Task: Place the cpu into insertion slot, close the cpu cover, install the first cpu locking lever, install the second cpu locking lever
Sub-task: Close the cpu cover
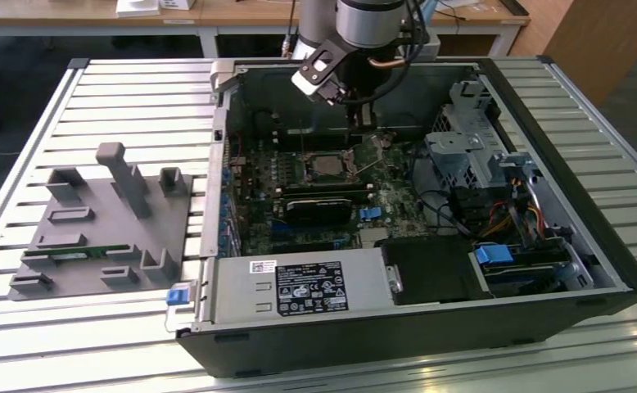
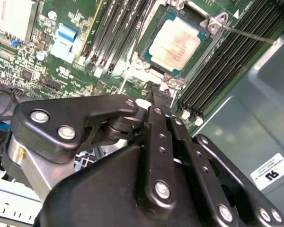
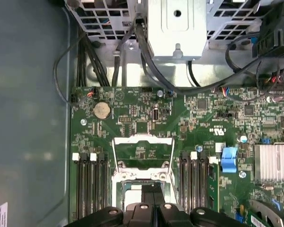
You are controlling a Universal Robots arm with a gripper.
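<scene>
While the arm hangs down into the open case [image 1: 406, 340], the gripper [image 2: 159, 92] has its two fingers [image 2: 154, 132] pressed together, and nothing is visible between them. Its tip stands just beside the socket edge, near the cover [image 3: 132, 139]. I cannot tell if the tip touches metal there.

The cpu [image 2: 174, 43] lies flat in the socket, with its silver top free and its green border visible on all sides. The cover is raised and not down on the cpu: in the first wrist view the board is seen through its open middle. A thin lever [image 2: 248, 34] stretches from one socket corner across the memory slots [image 2: 236, 61].

Rows of memory slots run close along two sides of the socket. Beyond one row is the grey case wall [image 2: 255, 109], so the room there is narrow. Past the cover, the drive cage [image 3: 175, 23] and black cables [image 3: 146, 56] crowd the edge of the board. Above the socket the space is open.

In the exterior view the case lies on a slatted table [image 1: 111, 90]. A grey fixture [image 1: 100, 229] sits at the exterior view's left, close beside the case.
</scene>
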